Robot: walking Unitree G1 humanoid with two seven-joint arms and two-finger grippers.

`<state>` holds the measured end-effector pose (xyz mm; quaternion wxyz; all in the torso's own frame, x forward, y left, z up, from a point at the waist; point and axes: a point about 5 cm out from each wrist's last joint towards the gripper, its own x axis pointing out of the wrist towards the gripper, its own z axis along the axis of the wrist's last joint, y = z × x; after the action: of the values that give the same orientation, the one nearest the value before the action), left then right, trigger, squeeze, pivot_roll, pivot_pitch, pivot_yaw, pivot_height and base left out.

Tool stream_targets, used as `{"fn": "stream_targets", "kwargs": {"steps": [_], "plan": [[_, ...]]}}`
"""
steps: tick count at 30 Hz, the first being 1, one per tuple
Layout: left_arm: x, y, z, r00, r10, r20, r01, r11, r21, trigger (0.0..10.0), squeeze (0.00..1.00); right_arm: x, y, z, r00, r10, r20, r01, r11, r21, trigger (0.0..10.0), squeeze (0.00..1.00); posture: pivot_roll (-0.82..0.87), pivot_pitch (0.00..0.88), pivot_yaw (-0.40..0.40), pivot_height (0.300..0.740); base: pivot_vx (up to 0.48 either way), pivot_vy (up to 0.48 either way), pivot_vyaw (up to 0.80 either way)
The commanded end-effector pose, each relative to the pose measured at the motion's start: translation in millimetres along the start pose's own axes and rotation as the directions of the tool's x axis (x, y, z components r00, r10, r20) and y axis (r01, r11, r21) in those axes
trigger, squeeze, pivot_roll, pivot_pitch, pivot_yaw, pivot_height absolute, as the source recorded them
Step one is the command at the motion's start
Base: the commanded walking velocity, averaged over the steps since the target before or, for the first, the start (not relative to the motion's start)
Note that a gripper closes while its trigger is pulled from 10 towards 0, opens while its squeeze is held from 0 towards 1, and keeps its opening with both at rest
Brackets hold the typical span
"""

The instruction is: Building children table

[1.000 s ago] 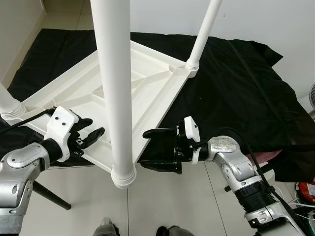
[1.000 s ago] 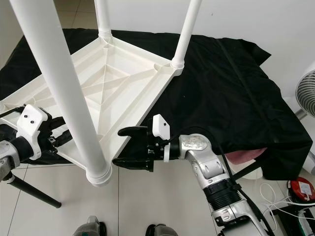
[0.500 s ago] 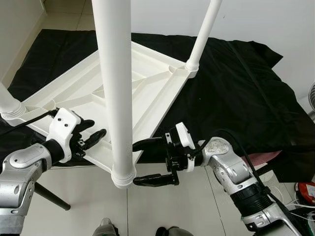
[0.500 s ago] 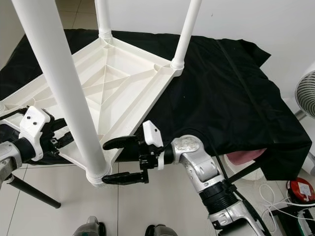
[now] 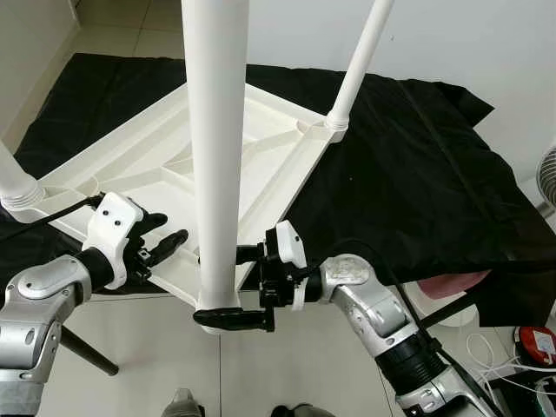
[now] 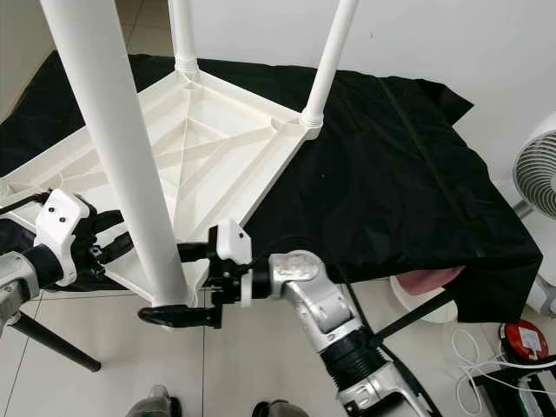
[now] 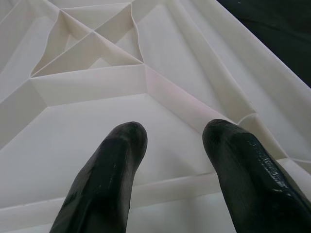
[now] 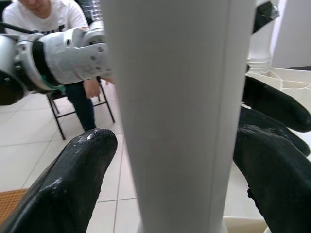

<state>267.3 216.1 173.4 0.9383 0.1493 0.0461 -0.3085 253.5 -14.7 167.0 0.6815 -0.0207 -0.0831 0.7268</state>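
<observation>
White plastic children's table (image 5: 234, 148) lies upside down on a black cloth (image 5: 408, 165) that covers the bench, ribbed underside up, legs pointing up. Near leg (image 5: 215, 156) stands in the corner socket (image 5: 217, 304) that overhangs the bench edge toward the robot; far leg (image 5: 360, 61) sits in the far right corner; a third leg's base (image 5: 16, 187) is at the left corner, a fourth (image 6: 181, 35) at the back. Right hand (image 5: 228, 287) is wide open, one finger (image 5: 230, 319) in front of and the other behind the near leg, so the leg's lower end sits between them; right wrist view shows the leg filling the gap between the two fingers, with space on both sides, not clamped. Left hand (image 5: 161, 239) rests over the table's near left edge, fingers apart; left wrist view shows both fingers (image 7: 104, 179) over the ribbed underside, holding nothing. Seated person (image 8: 43, 19) in a white shirt visible beyond the left arm in the right wrist view. White fan (image 6: 539, 178) at far right, tiled floor (image 5: 148, 347) below.
</observation>
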Motion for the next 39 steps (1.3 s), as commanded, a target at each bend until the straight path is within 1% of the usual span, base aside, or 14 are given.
{"fn": "stream_targets", "kwargs": {"steps": [1, 2, 3, 5, 6, 9, 10, 12, 13, 14, 15, 29, 35, 39], "plan": [[1.2, -3.7, -2, 1.000, -0.030, -0.003, 0.030, 1.000, 0.002, 10.0, 0.00, -0.3, -1.7, -6, 0.999, -0.038, -0.016, 0.038, 0.999, 0.005, 10.0, 0.00, 0.16, 0.062, -0.094, 0.740, 0.000, 0.000, 0.00], [1.2, -3.7, -2, 1.000, -0.030, -0.003, 0.030, 1.000, 0.002, 10.0, 0.00, -0.3, -1.7, -6, 0.999, -0.038, -0.016, 0.038, 0.999, 0.005, 10.0, 0.00, 0.16, 0.062, -0.094, 0.740, 0.000, 0.000, 0.00], [1.6, -4.1, -2, 0.999, -0.033, -0.003, 0.033, 0.999, 0.002, 10.0, 0.00, 2.0, -5.9, -8, 0.995, -0.098, -0.018, 0.098, 0.995, 0.000, 2.8, 0.00, 0.16, 0.061, -0.095, 0.740, 0.000, 0.000, 0.00], [1.9, -4.3, -2, 0.999, -0.034, -0.003, 0.034, 0.999, 0.003, 10.0, 0.00, 3.9, -8.2, -10, 0.992, -0.127, -0.018, 0.127, 0.992, 0.013, 2.5, 0.00, 0.16, 0.059, -0.093, 0.740, 0.000, 0.000, 0.00], [2.3, -4.4, -2, 0.999, -0.035, -0.003, 0.035, 0.999, 0.004, 10.0, 0.00, 4.8, -10.7, -11, 0.986, -0.164, -0.017, 0.164, 0.986, 0.011, 0.0, 0.00, 0.16, 0.057, -0.093, 0.740, 0.000, 0.000, 0.00], [2.5, -4.3, -2, 0.999, -0.037, -0.003, 0.037, 0.999, 0.004, 10.0, 0.00, 3.8, -13.7, -10, 0.979, -0.206, -0.011, 0.206, 0.979, 0.003, 0.0, 0.00, 0.16, 0.054, -0.092, 0.740, 0.000, 0.000, 0.00], [2.8, -4.0, -2, 0.999, -0.037, -0.003, 0.037, 0.999, 0.004, 10.0, 0.00, 1.9, -17.9, -9, 0.967, -0.255, -0.003, 0.255, 0.967, 0.011, 2.4, 0.00, 0.16, 0.052, -0.091, 0.740, 0.000, 0.000, 0.00], [2.8, -4.0, -2, 0.999, -0.037, -0.003, 0.037, 0.999, 0.004, 10.0, 0.00, 1.9, -17.9, -9, 0.967, -0.255, -0.003, 0.255, 0.967, 0.011, 2.4, 0.00, 0.16, 0.052, -0.091, 0.740, 0.000, 0.000, 0.00], [3.0, -3.9, -2, 0.999, -0.038, -0.003, 0.038, 0.999, 0.004, 10.0, 0.00, -1.6, -19.8, -8, 0.960, -0.280, 0.001, 0.280, 0.960, 0.005, 4.5, 0.00, 0.16, 0.049, -0.091, 0.740, 0.000, 0.000, 0.00], [3.0, -3.9, -2, 0.999, -0.038, -0.003, 0.038, 0.999, 0.004, 10.0, 0.00, -1.6, -19.8, -8, 0.960, -0.280, 0.001, 0.280, 0.960, 0.005, 4.5, 0.00, 0.16, 0.049, -0.091, 0.740, 0.000, 0.000, 0.00], [3.1, -3.9, -2, 0.999, -0.041, -0.004, 0.041, 0.999, 0.006, 10.0, 0.00, -5.4, -21.1, -7, 0.955, -0.298, 0.004, 0.298, 0.955, 0.001, 10.0, 0.00, 0.16, 0.047, -0.088, 0.740, 0.000, 0.000, 0.00], [8.2, -0.1, 0, 0.998, -0.063, -0.006, 0.064, 0.998, 0.021, 10.0, 0.00, -69.7, -11.3, -4, 0.947, -0.312, -0.073, 0.310, 0.950, -0.039, 10.0, 0.00, 0.13, 0.056, -0.064, 0.740, 0.000, 0.000, 0.00], [10.1, 0.4, 1, 0.997, -0.072, -0.007, 0.072, 0.997, 0.025, 10.0, 0.00, -100.5, -17.6, -8, 0.907, -0.397, -0.141, 0.395, 0.918, -0.043, 10.0, 0.00, 0.11, 0.066, -0.052, 0.740, 0.000, 0.000, 0.00], [11.4, 1.4, 2, 0.997, -0.080, -0.008, 0.080, 0.996, 0.029, 10.0, 0.00, -127.3, -25.6, -14, 0.848, -0.493, -0.193, 0.489, 0.869, -0.070, 10.0, 0.00, 0.11, 0.067, -0.041, 0.740, 0.000, 0.000, 0.00]]}}
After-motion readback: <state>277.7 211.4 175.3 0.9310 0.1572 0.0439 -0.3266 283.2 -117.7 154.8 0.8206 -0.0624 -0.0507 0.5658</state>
